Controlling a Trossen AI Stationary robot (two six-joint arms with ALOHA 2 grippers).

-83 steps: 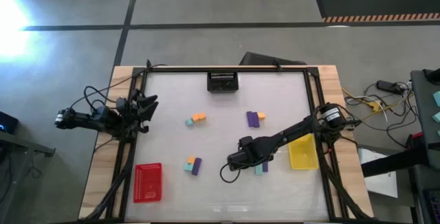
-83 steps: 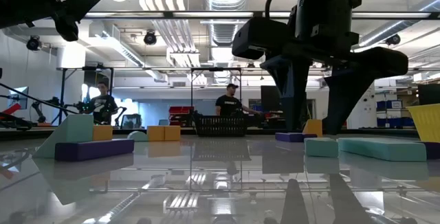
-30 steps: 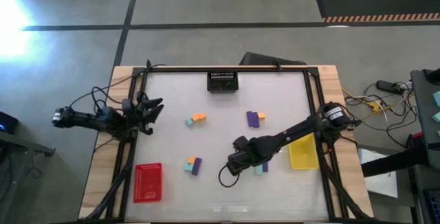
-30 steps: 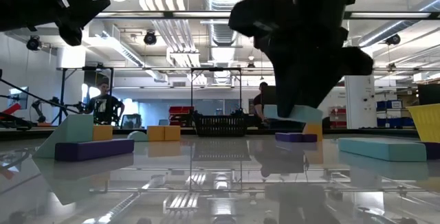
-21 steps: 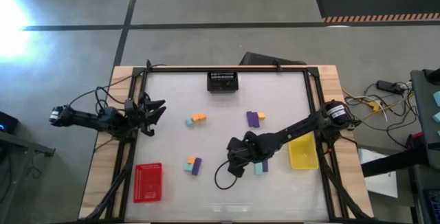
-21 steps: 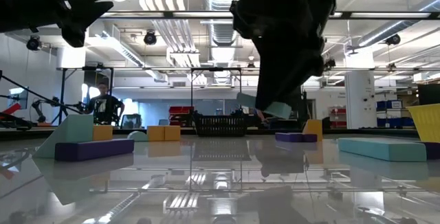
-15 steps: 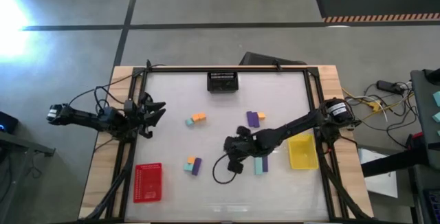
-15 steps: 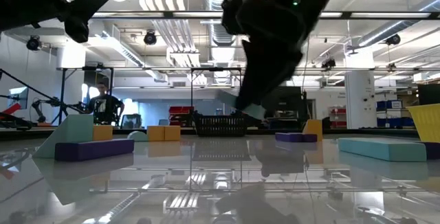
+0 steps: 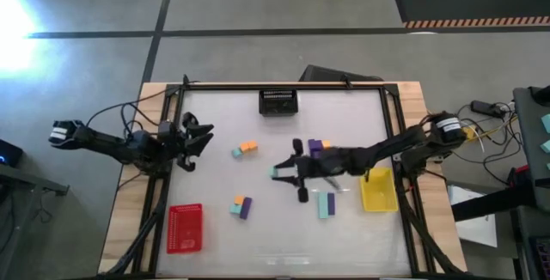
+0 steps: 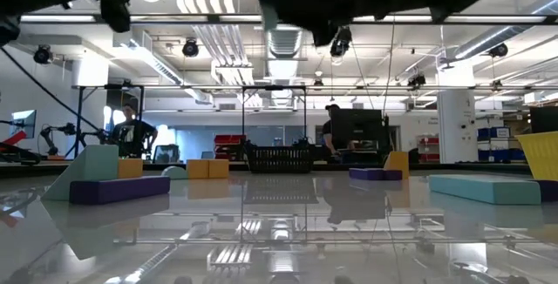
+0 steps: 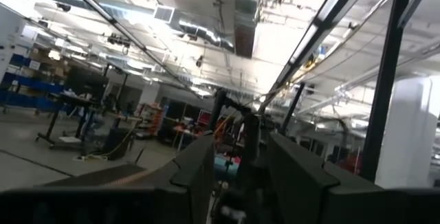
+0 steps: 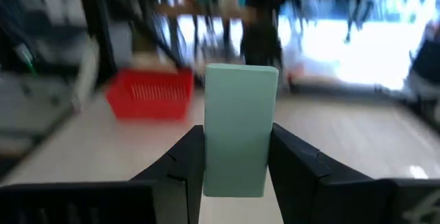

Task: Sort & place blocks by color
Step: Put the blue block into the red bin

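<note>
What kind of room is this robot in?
Probably a big robotics lab or workshop. Bare ducts and pipes hang from the ceiling, a person works at a bench in the background, and cables lie beside the robot's table.

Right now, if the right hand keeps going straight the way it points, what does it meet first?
The right hand, shut on a mint block, points toward the table's left side. Its wrist view shows the red tray ahead and slightly to one side; nothing nearer shows, though depth is unclear.

Approx 9 blks (image 9: 325, 204), 3 trays (image 9: 185, 228)
</note>
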